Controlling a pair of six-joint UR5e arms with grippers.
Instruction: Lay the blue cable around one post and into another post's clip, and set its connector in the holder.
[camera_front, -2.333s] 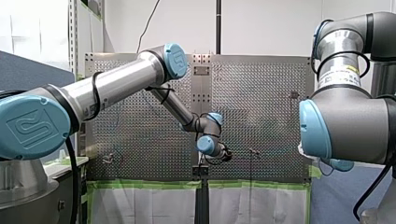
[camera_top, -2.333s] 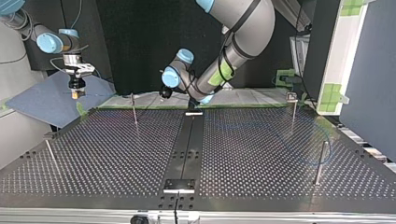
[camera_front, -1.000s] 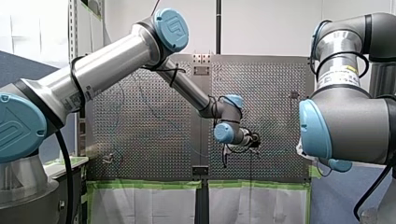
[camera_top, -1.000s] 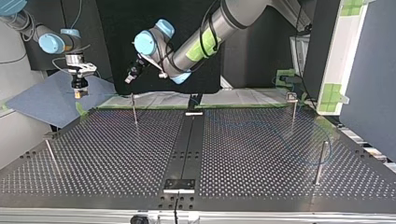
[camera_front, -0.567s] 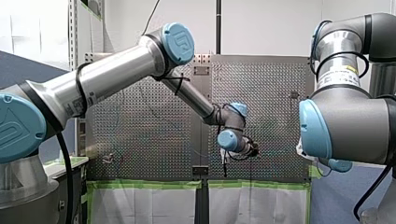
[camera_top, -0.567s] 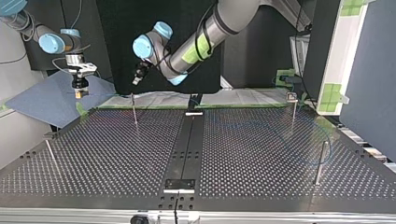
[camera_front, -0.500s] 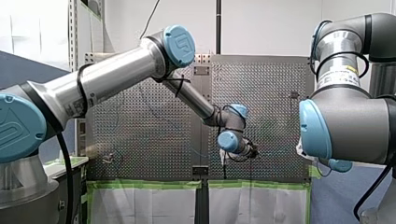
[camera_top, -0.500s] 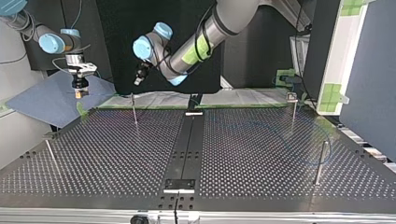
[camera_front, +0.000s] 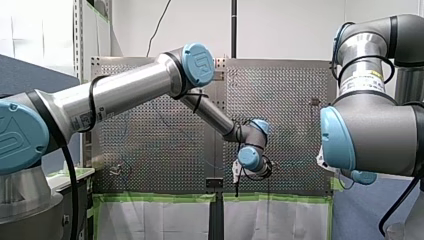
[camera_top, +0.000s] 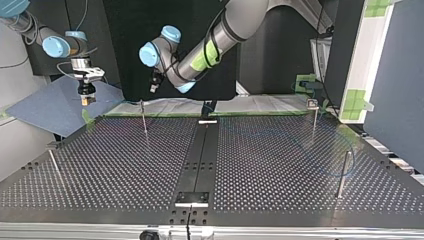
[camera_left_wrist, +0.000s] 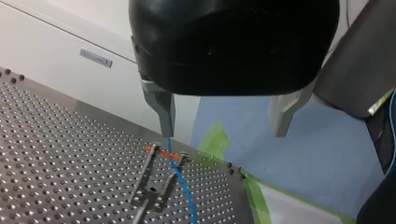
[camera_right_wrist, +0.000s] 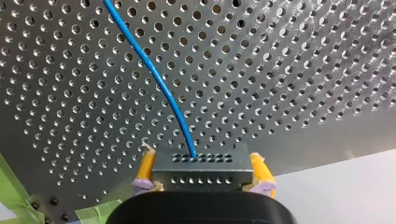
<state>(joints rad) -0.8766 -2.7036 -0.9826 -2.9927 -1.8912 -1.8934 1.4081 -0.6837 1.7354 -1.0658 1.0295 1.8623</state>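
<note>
Left wrist view: my left gripper (camera_left_wrist: 223, 134) hangs above the corner of the perforated table (camera_left_wrist: 56, 154), its two metal fingers (camera_left_wrist: 161, 109) standing well apart with nothing between them
Clip post: a thin post (camera_left_wrist: 156, 186) with a forked metal top and a small orange piece stands on the table just under my left gripper, nearer one finger than the other
Blue cable: the blue cable (camera_left_wrist: 185, 193) runs across the table and up past the orange piece at the post's top; I cannot tell whether it sits in the clip
Beyond the edge: a strip of green tape (camera_left_wrist: 215, 140) and a blue mat (camera_left_wrist: 317, 154) lie past the table's corner
Right wrist view: my right gripper (camera_right_wrist: 202, 169) is clamped on the connector (camera_right_wrist: 201, 176), a small grey metal block with rows of holes, with one of the yellow pads (camera_right_wrist: 146, 169) pressed to each end
Cable end: the cable leaves the middle of the block and runs away over the holes of the table
Top view: my right gripper hangs off the table's far left corner, over the mat, and my left gripper is just above the post at the far edge, left of the middle
Far loop: a faint curve of cable lies near the right-hand post (camera_top: 344, 170), touching or not I cannot tell
Front view: my left arm reaches past the middle, and my right arm fills the right side
</note>
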